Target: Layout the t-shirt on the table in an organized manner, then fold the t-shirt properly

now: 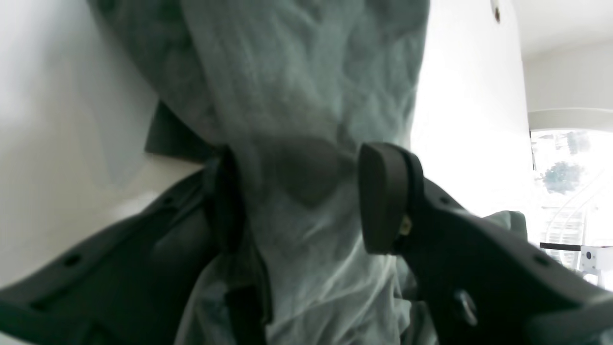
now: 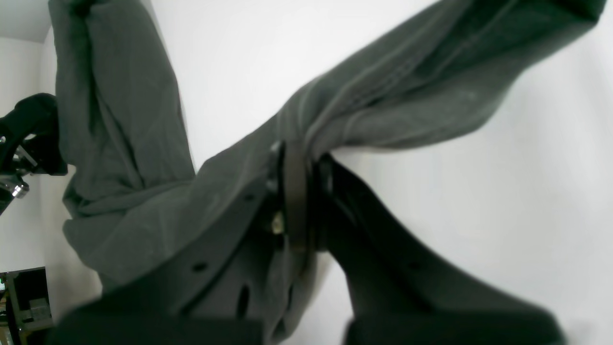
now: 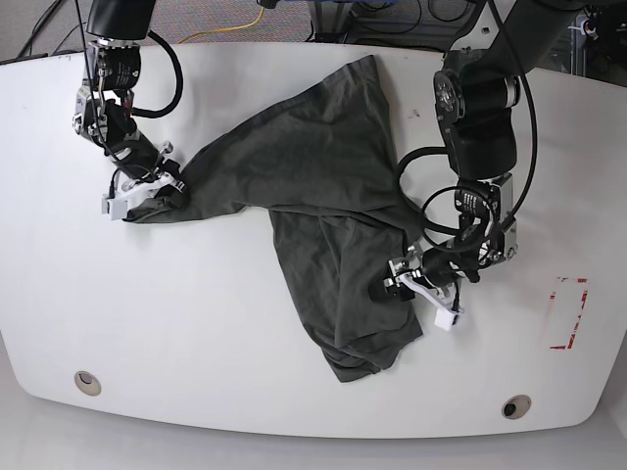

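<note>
The dark grey t-shirt lies crumpled and twisted across the middle of the white table. My right gripper, at the left of the base view, is shut on the shirt's left corner. The right wrist view shows that gripper pinching a fold of the t-shirt, which stretches away from it. My left gripper sits at the shirt's lower right edge. In the left wrist view its jaws stand wide apart, with a bunch of the t-shirt between them.
A red tape rectangle marks the table's right side. Two round grommet holes sit near the front edge. Cables run behind the far edge.
</note>
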### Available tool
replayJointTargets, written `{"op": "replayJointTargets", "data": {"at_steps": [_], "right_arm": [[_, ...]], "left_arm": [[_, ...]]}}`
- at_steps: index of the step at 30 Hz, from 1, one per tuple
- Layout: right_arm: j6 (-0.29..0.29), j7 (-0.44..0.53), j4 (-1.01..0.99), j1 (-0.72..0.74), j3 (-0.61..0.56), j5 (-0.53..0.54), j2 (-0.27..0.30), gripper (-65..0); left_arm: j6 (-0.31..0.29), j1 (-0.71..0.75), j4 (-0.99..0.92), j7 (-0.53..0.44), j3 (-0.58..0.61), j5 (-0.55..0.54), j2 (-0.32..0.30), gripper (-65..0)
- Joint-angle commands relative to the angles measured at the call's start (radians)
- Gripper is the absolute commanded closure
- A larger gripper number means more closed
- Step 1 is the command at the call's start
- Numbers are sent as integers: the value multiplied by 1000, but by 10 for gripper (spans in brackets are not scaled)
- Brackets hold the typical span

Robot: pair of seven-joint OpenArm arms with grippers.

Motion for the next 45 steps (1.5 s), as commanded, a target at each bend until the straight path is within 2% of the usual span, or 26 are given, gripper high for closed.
{"op": "replayJointTargets", "data": {"at_steps": [1, 14, 24, 45], "right_arm": [[12, 15, 14, 10, 5, 15, 17, 0], [12, 15, 13, 15, 5, 13, 17, 0], [12, 15, 11, 18, 5, 13, 17, 0], [12, 15, 10, 30, 5, 12, 17, 0]], "left_arm": [[-12, -36, 18, -14, 0, -22, 10, -332], [-12, -43, 18, -12, 0, -26, 13, -332], [-6, -37, 71, 63, 0, -142, 12, -332], [-6, -11, 95, 124, 0, -144, 30, -332]]}}
